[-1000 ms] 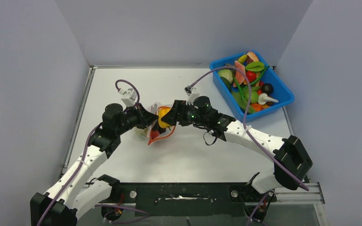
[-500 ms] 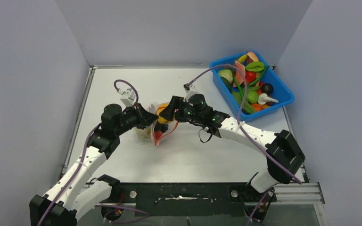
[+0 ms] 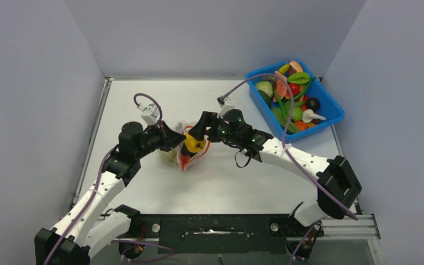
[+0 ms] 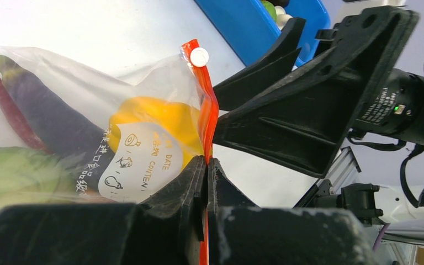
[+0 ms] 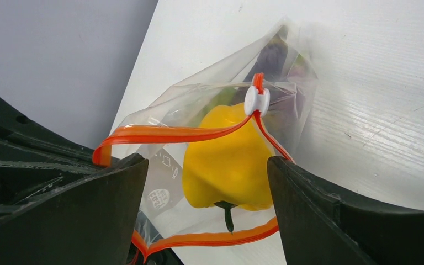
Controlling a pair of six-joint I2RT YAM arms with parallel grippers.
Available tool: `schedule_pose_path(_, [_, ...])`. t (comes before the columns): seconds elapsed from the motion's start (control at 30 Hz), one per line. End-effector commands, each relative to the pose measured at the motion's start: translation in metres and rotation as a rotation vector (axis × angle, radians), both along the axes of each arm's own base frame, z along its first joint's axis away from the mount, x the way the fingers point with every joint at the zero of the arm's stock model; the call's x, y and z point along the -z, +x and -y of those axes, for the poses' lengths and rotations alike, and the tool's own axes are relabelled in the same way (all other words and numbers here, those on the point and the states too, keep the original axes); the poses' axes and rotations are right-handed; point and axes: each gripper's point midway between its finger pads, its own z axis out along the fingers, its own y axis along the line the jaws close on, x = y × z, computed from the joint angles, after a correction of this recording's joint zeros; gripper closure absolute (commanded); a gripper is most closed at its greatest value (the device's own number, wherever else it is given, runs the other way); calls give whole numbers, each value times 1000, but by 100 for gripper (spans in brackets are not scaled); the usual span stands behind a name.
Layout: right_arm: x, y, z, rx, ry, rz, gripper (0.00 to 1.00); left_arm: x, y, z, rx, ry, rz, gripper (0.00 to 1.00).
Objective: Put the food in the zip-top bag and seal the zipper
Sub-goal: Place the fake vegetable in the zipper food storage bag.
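Observation:
The clear zip-top bag (image 3: 178, 154) hangs from my left gripper (image 4: 206, 165), which is shut on its orange-red zipper (image 4: 208, 110) below the white slider (image 4: 199, 57). Inside lie a purple eggplant (image 4: 49, 118), a red chili (image 4: 11, 113) and a green piece (image 4: 16, 176). A yellow pepper (image 5: 226, 160) sits in the bag's gaping mouth, ringed by the zipper (image 5: 171, 133). My right gripper (image 5: 205, 161) is open, its fingers either side of the pepper, with a gap on the left side. From above, the right gripper (image 3: 197, 134) stands right over the bag's mouth.
A blue tub (image 3: 334, 105) full of several more toy fruits and vegetables stands at the back right. Grey walls enclose the white table on three sides. Purple cables loop over both arms.
The right gripper's jaws have spread wider and shifted a little toward the back. The yellow pepper has sunk lower into the bag's mouth. The left gripper has kept still.

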Motion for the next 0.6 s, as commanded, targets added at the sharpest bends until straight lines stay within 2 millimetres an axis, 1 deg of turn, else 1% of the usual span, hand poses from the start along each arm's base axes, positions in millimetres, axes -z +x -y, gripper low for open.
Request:
schedule_pose_path(0.0, [-49, 2, 8, 21, 53, 119, 20, -27, 5, 4, 10, -45, 76, 100])
schedule_pose_path(0.17, [-56, -5, 24, 47, 23, 137, 25, -27, 5, 3, 7, -43, 76, 100])
schedule_pose_path(0.3, [-45, -7, 47, 114, -44, 138, 31, -28, 6, 3, 4, -44, 80, 100])
schedule_pose_path(0.37, [-37, -8, 56, 143, -59, 123, 37, -28, 6, 3, 3, -45, 79, 100])
schedule_pose_path(0.43, [-31, -12, 59, 154, -46, 104, 45, -28, 7, 3, 2, -47, 79, 100])
schedule_pose_path(0.5, [-25, -18, 56, 140, -17, 86, 52, -28, 7, 3, 0, -47, 79, 100])
schedule_pose_path(0.57, [-16, -25, 52, 116, 4, 60, 55, -29, 8, 3, -2, -48, 81, 100])
